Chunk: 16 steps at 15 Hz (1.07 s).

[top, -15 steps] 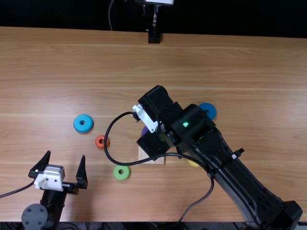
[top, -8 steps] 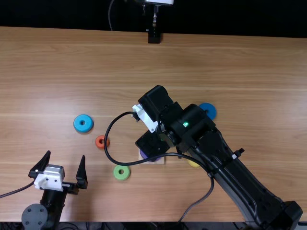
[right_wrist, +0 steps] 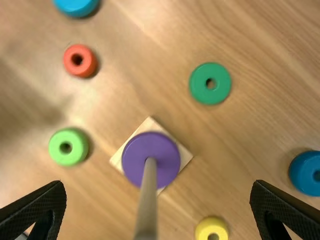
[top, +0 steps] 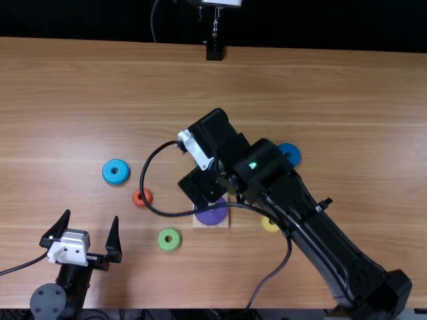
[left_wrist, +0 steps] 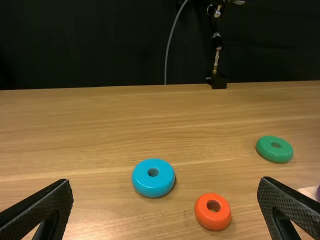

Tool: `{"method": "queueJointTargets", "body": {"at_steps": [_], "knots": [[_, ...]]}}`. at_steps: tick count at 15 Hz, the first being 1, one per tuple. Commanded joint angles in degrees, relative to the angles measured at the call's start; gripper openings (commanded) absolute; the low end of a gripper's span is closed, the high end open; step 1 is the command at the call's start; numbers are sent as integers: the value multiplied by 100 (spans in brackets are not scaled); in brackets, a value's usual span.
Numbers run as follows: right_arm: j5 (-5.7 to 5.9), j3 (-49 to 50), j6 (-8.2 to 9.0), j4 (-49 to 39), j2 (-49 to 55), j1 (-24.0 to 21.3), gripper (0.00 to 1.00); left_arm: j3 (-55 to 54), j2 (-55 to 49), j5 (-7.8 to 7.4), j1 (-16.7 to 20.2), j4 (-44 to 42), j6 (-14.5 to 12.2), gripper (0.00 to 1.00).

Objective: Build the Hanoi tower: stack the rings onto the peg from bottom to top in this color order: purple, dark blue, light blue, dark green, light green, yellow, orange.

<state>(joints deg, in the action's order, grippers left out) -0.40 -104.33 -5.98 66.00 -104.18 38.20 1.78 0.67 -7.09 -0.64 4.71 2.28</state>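
Now, purple ring: moved down around peg, onto square base; first layer apparently done.
Right jaws: spread, free of ring.
Left jaws: spread.
Dark blue ring: on counter, next due.

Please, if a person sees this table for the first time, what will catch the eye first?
Probably the big black right arm, slanting across the middle in the top view. Next, the purple ring around the peg, on its pale square base. Then the bright light blue ring and orange ring, lying loose left of the base.
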Motion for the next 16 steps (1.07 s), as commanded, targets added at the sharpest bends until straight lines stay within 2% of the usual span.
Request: {"method": "queueJointTargets", "body": {"at_steps": [1, 3, 4, 7, 12, 16], "knots": [[62, -113, 440, -139, -102, -620, 100, -178, -67, -50, 56, 14, -49, 100], [51, -61, 925, -381, -111, -1244, 100, -178, -67, -50, 56, 14, -49, 100], [51, 1, 999, -434, -111, -1508, 100, -178, -67, -50, 56, 14, -49, 100], [9, 607, 1009, -561, -102, -2000, 100, -178, -67, -50, 56, 14, -49, 100], [62, 2321, 999, -3029, -94, -2651, 100, -178, -67, -50, 56, 14, -49, 100], [72, 2611, 999, -3240, -138, -2818, 100, -178, -67, -50, 56, 14, -49, 100]]}}
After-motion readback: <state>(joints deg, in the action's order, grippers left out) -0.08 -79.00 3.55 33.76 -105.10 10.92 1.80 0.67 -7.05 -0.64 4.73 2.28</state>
